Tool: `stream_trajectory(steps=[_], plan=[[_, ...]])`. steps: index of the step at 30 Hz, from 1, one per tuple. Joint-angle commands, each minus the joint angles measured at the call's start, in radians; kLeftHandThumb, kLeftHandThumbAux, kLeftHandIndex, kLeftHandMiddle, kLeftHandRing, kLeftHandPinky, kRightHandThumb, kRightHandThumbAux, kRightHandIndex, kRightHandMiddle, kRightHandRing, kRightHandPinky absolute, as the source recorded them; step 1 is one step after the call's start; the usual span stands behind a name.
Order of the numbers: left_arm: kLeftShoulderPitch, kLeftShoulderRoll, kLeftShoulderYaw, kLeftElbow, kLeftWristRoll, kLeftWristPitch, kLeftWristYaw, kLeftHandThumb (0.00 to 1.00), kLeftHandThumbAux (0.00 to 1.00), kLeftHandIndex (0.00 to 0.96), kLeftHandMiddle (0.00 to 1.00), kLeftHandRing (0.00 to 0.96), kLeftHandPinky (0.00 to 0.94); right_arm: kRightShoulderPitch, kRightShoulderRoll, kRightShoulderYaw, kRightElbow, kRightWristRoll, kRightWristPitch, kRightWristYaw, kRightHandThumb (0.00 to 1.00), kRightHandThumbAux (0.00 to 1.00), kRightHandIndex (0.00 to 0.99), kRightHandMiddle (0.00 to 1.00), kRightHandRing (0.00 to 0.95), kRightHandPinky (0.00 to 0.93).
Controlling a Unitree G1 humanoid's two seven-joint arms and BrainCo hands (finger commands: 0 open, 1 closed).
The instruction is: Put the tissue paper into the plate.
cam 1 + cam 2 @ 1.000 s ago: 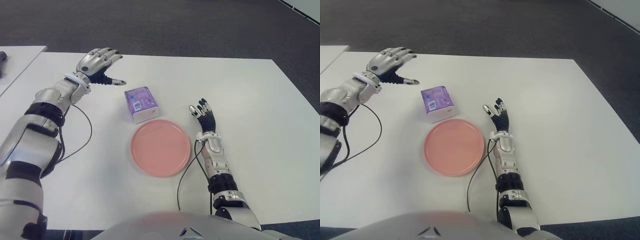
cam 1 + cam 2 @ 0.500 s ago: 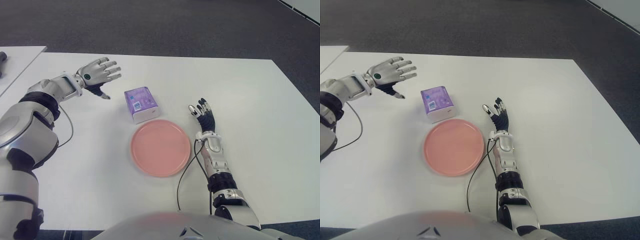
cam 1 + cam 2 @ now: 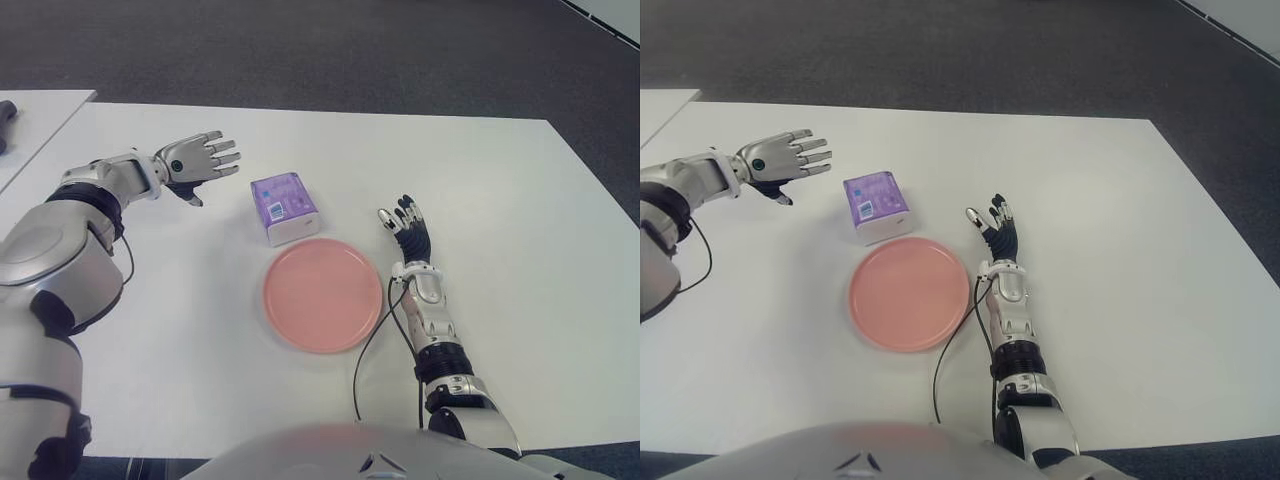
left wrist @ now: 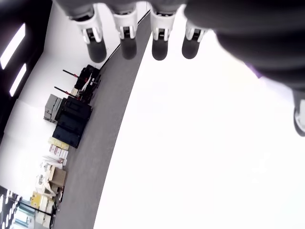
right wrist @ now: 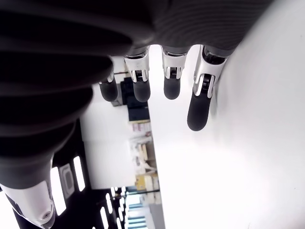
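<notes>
Lower and nearer now, the left hand (image 3: 192,162) has come down toward the tissue pack (image 3: 283,207), fingers spread and empty. That pack lies on the table (image 3: 500,180), touching the plate (image 3: 322,295) rim at its far side. Grasping is not yet begun. Right hand (image 3: 410,238) shows beside the plate's right, fingers apart.

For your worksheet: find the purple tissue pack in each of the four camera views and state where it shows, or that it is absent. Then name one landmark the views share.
Left eye view: tissue pack sits just beyond the pink plate.
Right eye view: tissue pack, again just beyond the plate's far-left rim.
Left wrist view: only a purple sliver beside the left hand.
Right wrist view: not in it.
Shared landmark: the white table.
</notes>
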Motion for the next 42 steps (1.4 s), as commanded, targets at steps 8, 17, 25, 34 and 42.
stream_trajectory(steps=[8,17,25,34,42], plan=[[-0.025,-0.027,-0.059,0.004,0.012,-0.015,0.054,0.194,0.39,0.0,0.0,0.0,0.0,0.051,0.012,-0.003,0.076,0.0,0.05,-0.007,0.204,0.66,0.0,0.0,0.0,0.009],[-0.083,-0.052,-0.059,-0.015,-0.01,-0.059,0.068,0.212,0.399,0.0,0.0,0.0,0.0,0.048,0.013,-0.003,0.085,0.0,0.045,-0.007,0.204,0.66,0.0,0.0,0.0,0.009],[-0.109,-0.088,-0.002,-0.03,-0.081,-0.062,0.085,0.166,0.412,0.0,0.0,0.0,0.0,0.045,0.013,-0.003,0.09,0.0,0.041,-0.009,0.204,0.66,0.0,0.0,0.0,0.009],[-0.08,-0.107,0.078,-0.053,-0.182,-0.088,0.112,0.103,0.425,0.0,0.0,0.0,0.0,0.043,0.017,-0.001,0.098,-0.002,0.036,-0.012,0.204,0.66,0.0,0.0,0.0,0.009],[-0.032,-0.117,0.122,-0.08,-0.248,-0.133,0.092,0.108,0.434,0.0,0.0,0.0,0.0,0.043,0.018,0.0,0.099,-0.002,0.034,-0.014,0.204,0.66,0.0,0.0,0.0,0.009]])
